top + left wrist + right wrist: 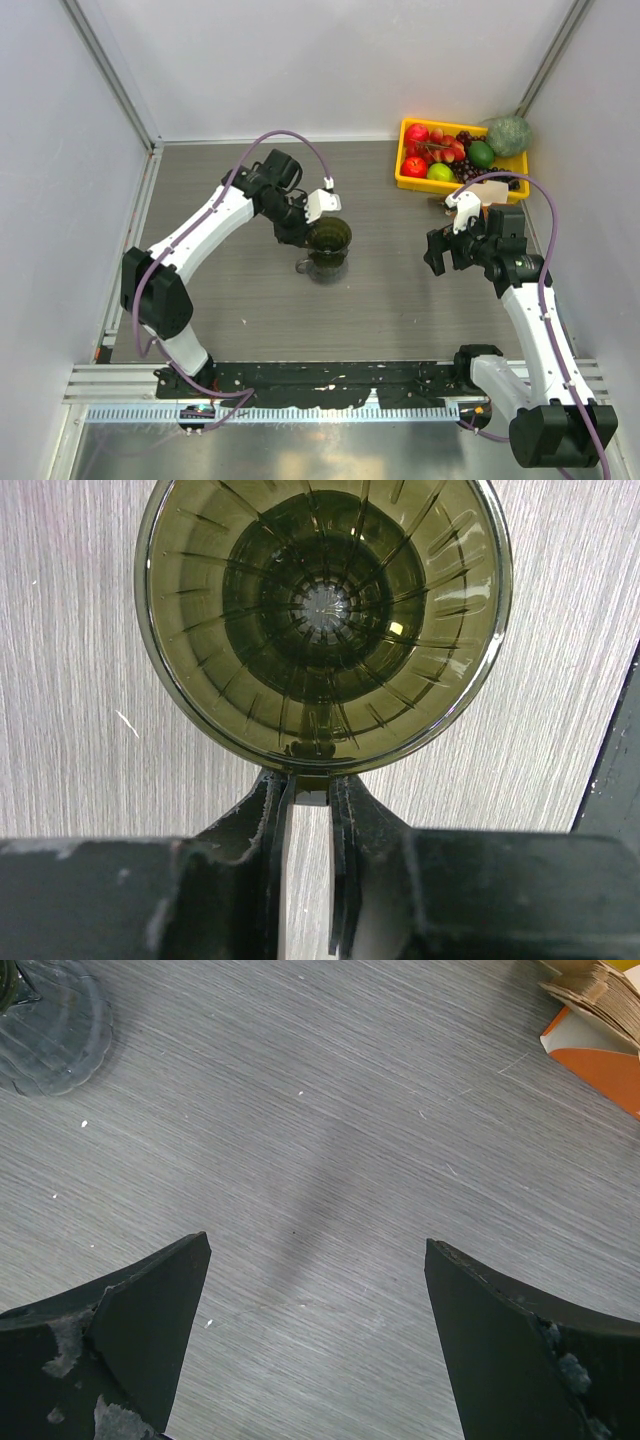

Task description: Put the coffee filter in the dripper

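Now, the step in hand is the fetch. The right pincer (318,1244) hangs over bare counter (300,1100) with its jaws wide apart and nothing between them. The coffee filter (598,988) shows as the top of a tan paper stack at the far right edge of that wrist view, beside an orange holder (600,1060). The dripper (322,610) is well apart from the stack, near the middle of the counter, with its mouth up and nothing inside. The left pincer (310,785) is clamped on its small side handle. From above it appears to sit over the translucent grey cup (322,268), though I cannot tell whether it is seated there.

To do this well, I judge the right arm should swing toward the stack and come down on an edge of the uppermost sheet only, pinching lightly. Thin paper clings, so two sheets may lift together, and a hard squeeze would crease the cone. A slow lift gives time to check that one filter alone comes away. For the drop, the point of the cone belongs over the centre hole of the dripper and should go straight down, so the ribs guide it. The left hold needs to be firm, since a nudge on the rim could tip the dripper off whatever it stands on
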